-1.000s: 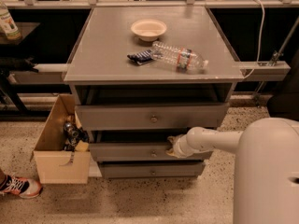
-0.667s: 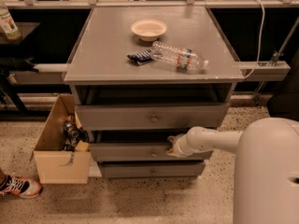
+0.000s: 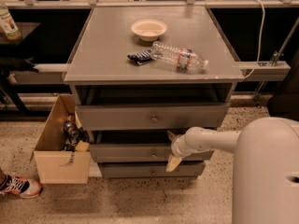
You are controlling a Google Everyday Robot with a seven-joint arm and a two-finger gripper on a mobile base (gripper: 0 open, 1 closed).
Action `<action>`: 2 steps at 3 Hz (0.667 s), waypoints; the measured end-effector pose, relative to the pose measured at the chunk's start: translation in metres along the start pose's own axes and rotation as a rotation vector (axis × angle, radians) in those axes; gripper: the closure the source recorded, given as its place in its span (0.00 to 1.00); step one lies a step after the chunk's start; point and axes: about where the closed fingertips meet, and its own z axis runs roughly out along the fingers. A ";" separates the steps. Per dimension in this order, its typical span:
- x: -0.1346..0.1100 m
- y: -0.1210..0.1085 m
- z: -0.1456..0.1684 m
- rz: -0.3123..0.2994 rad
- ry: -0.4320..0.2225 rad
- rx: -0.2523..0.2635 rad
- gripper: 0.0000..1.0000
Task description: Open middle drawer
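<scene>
The middle drawer (image 3: pixel 126 152) is the grey front with a small round knob (image 3: pixel 154 154), between a taller top drawer (image 3: pixel 117 117) and a narrow bottom drawer (image 3: pixel 126 171). It stands out a little, with a dark gap above it. My gripper (image 3: pixel 171 149) is at the drawer's front, just right of the knob, at the end of my white arm coming in from the right. Its fingers are spread vertically: one fingertip (image 3: pixel 170 135) is at the drawer's top edge and one tan fingertip (image 3: pixel 174 164) is below the front. It holds nothing that I can see.
On the cabinet top (image 3: pixel 103 55) are a white bowl (image 3: pixel 148 29), a lying plastic bottle (image 3: pixel 180 56) and a dark packet (image 3: pixel 140 57). A cardboard box (image 3: pixel 58 164) of items stands left of the cabinet. A shoe (image 3: pixel 16 185) is at the lower left. My white body (image 3: pixel 266 171) fills the lower right.
</scene>
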 end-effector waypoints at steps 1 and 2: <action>0.000 0.000 0.000 0.000 0.000 0.000 0.00; 0.001 0.004 0.003 0.000 0.001 -0.029 0.00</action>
